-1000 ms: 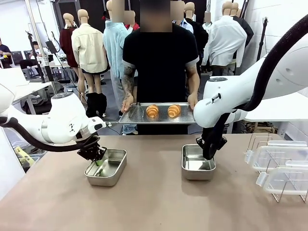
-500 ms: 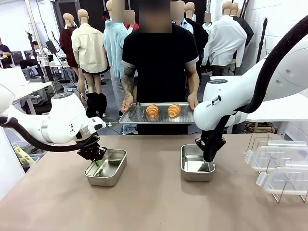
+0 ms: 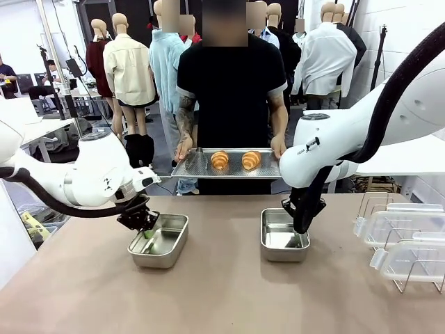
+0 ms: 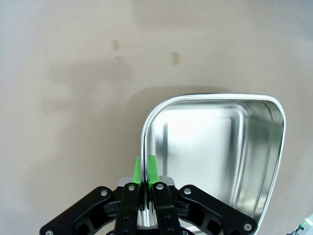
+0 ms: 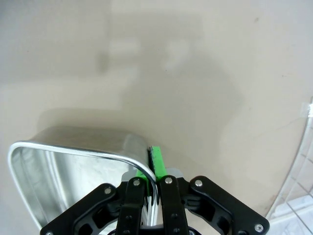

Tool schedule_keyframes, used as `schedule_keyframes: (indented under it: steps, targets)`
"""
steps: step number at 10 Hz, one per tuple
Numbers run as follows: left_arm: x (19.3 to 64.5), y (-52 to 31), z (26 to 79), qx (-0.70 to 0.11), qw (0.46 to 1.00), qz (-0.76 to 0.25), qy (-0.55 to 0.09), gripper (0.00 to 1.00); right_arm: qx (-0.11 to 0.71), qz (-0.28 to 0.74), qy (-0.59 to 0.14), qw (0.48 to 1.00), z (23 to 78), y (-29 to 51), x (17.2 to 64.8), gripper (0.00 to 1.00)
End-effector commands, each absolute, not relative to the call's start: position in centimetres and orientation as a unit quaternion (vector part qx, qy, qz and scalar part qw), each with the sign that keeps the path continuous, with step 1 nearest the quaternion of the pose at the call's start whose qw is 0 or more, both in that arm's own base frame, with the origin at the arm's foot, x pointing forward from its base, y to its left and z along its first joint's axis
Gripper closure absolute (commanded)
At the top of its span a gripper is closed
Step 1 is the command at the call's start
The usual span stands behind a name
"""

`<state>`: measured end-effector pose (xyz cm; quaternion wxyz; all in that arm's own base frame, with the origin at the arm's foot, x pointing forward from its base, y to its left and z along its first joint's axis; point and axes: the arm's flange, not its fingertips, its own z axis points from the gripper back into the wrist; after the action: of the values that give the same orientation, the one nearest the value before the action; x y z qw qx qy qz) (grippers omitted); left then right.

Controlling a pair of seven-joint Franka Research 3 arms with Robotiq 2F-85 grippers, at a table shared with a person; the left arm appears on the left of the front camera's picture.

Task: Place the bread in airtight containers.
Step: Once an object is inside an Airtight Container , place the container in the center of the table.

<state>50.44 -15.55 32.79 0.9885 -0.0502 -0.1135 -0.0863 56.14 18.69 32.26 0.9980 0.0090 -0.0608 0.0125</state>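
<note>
Two golden croissants, the bread [image 3: 220, 161] [image 3: 251, 160], lie on a flat steel tray [image 3: 198, 167] that a person holds in both hands over the table's far edge. Two small steel airtight containers stand without lids on the table. My left gripper [image 3: 144, 228] is shut on the left rim of the left container [image 3: 156, 259]. The left wrist view shows its green pads [image 4: 138, 166] pinching that container's [image 4: 200, 142] rim. My right gripper [image 3: 300, 226] is shut on the right rim of the right container [image 3: 284, 254]. In the right wrist view its pad [image 5: 156, 159] clamps the container's [image 5: 63, 171] curved edge.
Clear plastic lids [image 3: 403, 240] rest in a wire rack at the table's right edge. The person stands at the far side, between the two containers. Bare brown tabletop [image 3: 222, 292] stretches along the near side.
My left gripper has dragged the left container a little to the right and farther from me. The right container has slid slightly left. The tray with the bread has stayed put.
</note>
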Motion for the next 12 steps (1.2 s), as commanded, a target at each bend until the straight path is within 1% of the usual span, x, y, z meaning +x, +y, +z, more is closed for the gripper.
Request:
schedule_keyframes:
  steps: [1,3,5,6,8,9,10,12]
  targets:
    - [48.4,-20.2,37.5,-0.024,0.987,-0.080,-0.140,1.00,0.036,0.020,-0.087,0.995,37.0,19.3,53.0,1.00]
    - [47.5,-21.8,42.0,-0.020,0.983,-0.087,-0.162,1.00,0.057,0.052,-0.105,0.991,42.2,19.5,51.1,1.00]
    - [47.5,-21.8,45.4,-0.016,0.984,-0.066,-0.162,1.00,0.041,0.020,-0.109,0.993,45.4,19.4,50.4,1.00]
    - [47.5,-21.2,46.7,-0.017,0.985,-0.062,-0.162,1.00,0.045,0.017,-0.093,0.995,46.0,18.8,50.6,1.00]
    - [47.7,-20.1,48.8,-0.013,0.982,-0.039,-0.182,1.00,0.027,0.007,-0.071,0.997,46.5,18.7,50.8,1.00]
    - [48.0,-19.7,49.0,-0.025,0.982,-0.037,-0.182,1.00,0.027,0.011,-0.069,0.997,46.4,18.8,51.0,1.00]
    - [48.5,-19.5,48.1,-0.026,0.983,-0.036,-0.176,1.00,0.029,0.014,-0.085,0.996,46.4,18.3,50.1,1.00]
    - [47.9,-19.6,48.6,-0.023,0.982,-0.055,-0.180,1.00,0.029,0.014,-0.085,0.996,46.4,18.3,50.1,1.00]
